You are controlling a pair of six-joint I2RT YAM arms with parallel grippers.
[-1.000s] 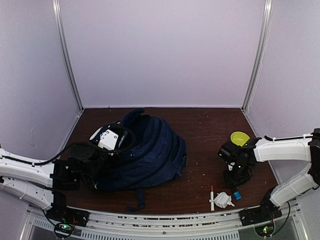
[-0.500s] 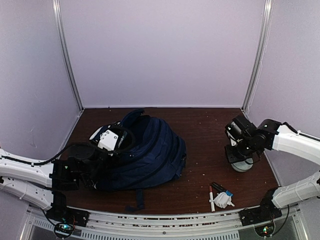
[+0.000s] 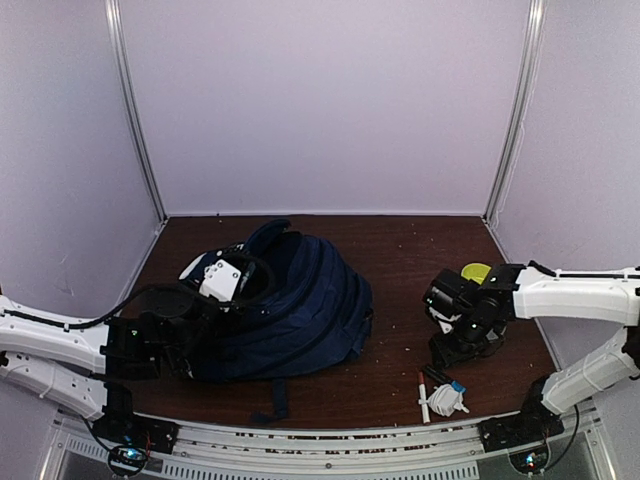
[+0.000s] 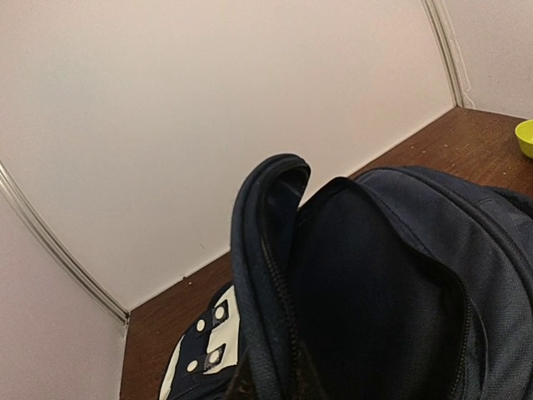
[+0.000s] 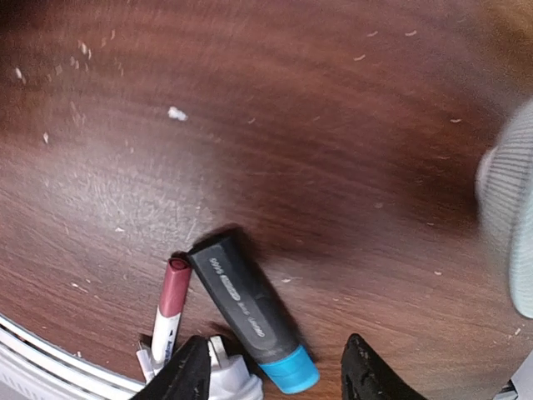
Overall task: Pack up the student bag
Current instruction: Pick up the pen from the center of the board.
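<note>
Found the student bag [image 3: 290, 300] slumped on the left half of the brown table [image 3: 410, 250], main mouth gaping, with the left gripper [image 3: 192, 330] at its near-left edge, jaws pinched tight on the zippered rim. Saw the right gripper [image 5: 279, 375] partly spread and holding nothing, poised over the blue-capped grey marker [image 5: 241, 300] lying against a red-tipped pen [image 5: 169, 308], well apart from the bag.
</note>
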